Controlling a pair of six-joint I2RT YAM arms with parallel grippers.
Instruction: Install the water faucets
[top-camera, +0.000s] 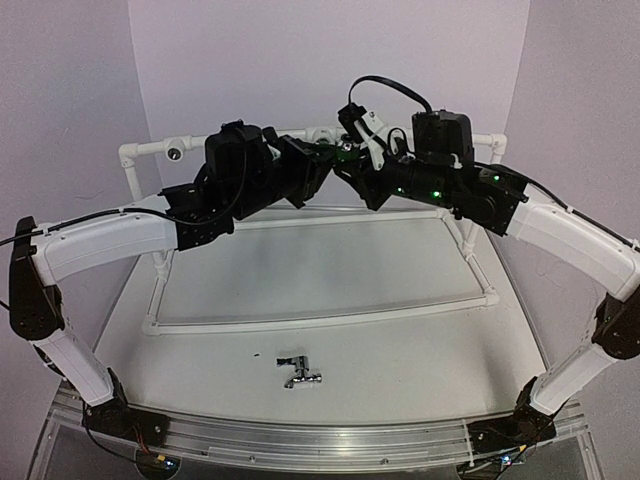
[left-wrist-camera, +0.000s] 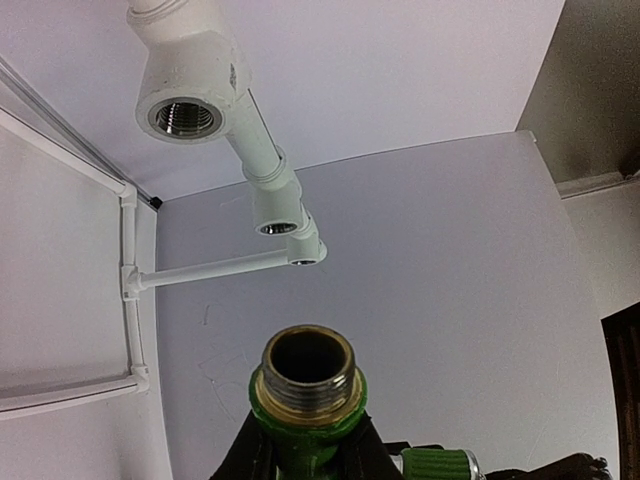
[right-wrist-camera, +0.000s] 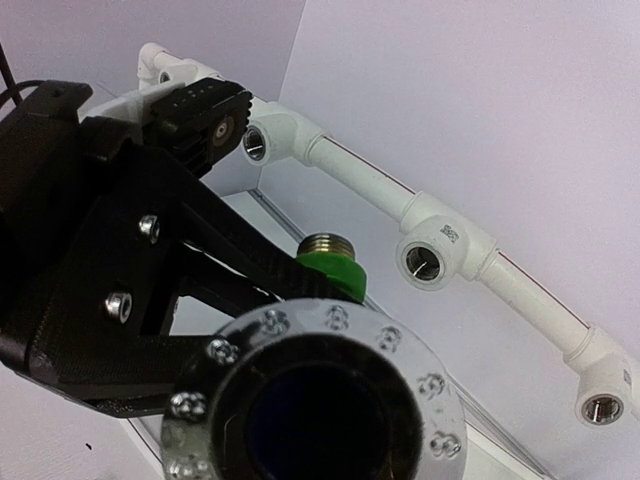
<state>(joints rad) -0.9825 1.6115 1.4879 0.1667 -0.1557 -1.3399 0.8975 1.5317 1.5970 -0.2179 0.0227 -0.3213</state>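
Left gripper (left-wrist-camera: 305, 462) clenched on green faucet (left-wrist-camera: 305, 415), its brass thread poking past the fingertips, sockets (left-wrist-camera: 185, 118) ahead. Right gripper (top-camera: 352, 178): can't tell, chrome ring (right-wrist-camera: 300, 335) right before it. Chrome faucet (top-camera: 299, 372) on table (top-camera: 420, 350), well apart from both.

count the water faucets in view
2. The green faucet is gripped in the left hand, up by the white pipe rail. The chrome faucet lies on the table near its front edge. The arms may hide others.
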